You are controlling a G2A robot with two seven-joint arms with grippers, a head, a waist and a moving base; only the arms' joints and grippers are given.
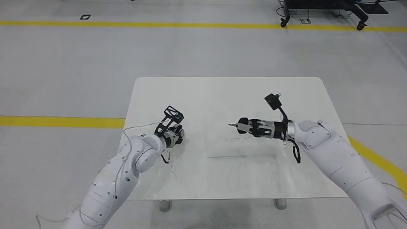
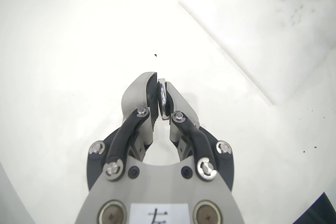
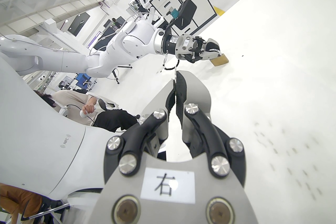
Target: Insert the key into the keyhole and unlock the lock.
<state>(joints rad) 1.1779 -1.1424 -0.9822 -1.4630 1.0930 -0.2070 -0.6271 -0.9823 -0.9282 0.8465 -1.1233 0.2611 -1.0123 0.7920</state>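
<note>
right pincer (image 3: 176, 78) clamped tight on key (image 1: 233, 125), left pincer (image 2: 160, 80) pinching lock (image 3: 220, 59) by shackle (image 2: 162, 100), well apart. risk: thin key slips askew, lock swivels, keyhole missed.

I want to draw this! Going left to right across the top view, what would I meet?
Left gripper, jaws shut on a boxy brass padlock → thin silver metal key → right gripper, jaws pinching that key.

White table (image 1: 254, 98); brass lock (image 3: 221, 59) held in left gripper; faint scuff marks (image 3: 288, 154).
</note>
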